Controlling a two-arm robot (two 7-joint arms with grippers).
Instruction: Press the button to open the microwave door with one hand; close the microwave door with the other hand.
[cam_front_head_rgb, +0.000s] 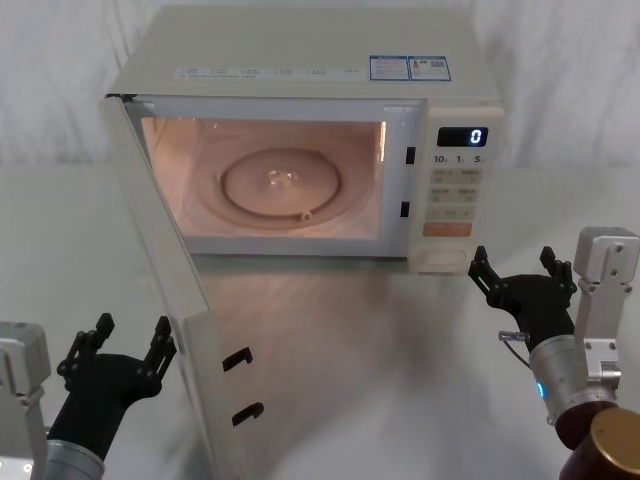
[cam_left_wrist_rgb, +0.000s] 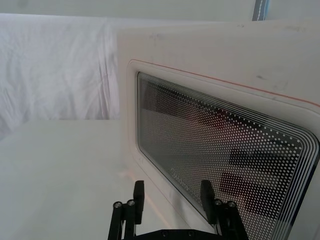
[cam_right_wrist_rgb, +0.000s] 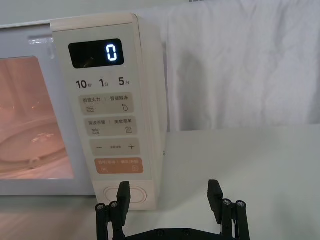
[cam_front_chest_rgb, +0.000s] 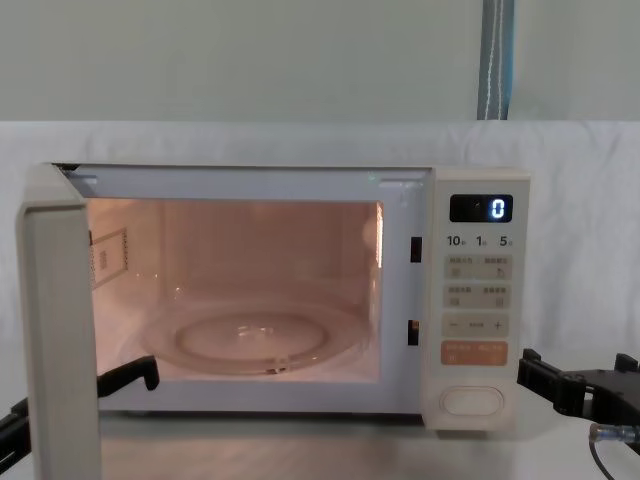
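The microwave door (cam_front_head_rgb: 165, 300) is hanging wide open, stiff and light on its hinge, so the left gripper (cam_front_head_rgb: 118, 345), fingers spread and waiting just outside it, should push flat on the door's outer face.

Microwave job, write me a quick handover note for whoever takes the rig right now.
Right gripper: black two-finger fork, open, holding nothing, in front of the keypad panel, just right of the cream oval button and apart from it.
Left gripper: black fork, open, empty, on the outer side of the cream microwave door with the dotted dark window, close to it; contact cannot be told.
Cream microwave: door swung wide open, cavity lit, glass turntable bare, display reads 0.
Done: door opened.
Left: push the door shut with the left gripper.
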